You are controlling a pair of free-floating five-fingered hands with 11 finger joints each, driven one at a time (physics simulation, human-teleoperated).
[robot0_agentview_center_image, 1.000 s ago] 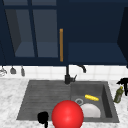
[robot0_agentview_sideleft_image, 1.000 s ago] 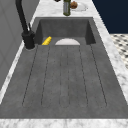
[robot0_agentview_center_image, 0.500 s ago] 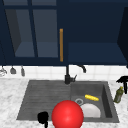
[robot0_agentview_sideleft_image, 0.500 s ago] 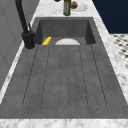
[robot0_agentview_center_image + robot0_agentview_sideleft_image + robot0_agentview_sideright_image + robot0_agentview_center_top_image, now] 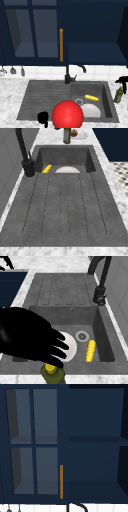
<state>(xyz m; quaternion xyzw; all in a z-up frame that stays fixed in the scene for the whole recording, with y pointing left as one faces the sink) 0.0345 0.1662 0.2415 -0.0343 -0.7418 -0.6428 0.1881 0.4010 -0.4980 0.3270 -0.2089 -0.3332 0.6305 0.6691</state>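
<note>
Right hand [image 5: 27, 336], fingers spread and grasping nothing, hovers just above the green bottle [image 5: 53, 374], which stands unlifted beside the basin [image 5: 100, 328], where corn cob [image 5: 90, 350] and white plate [image 5: 71, 347] lie untouched; left hand [image 5: 43, 117] hangs front-left.

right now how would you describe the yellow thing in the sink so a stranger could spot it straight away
Start at the dark grey sink and look into its sunken basin, on the side away from the ribbed drainboard. On the basin floor, past the round drain, lies a corn cob. It is the one long, bright yellow thing there, beside the white plate.
</note>
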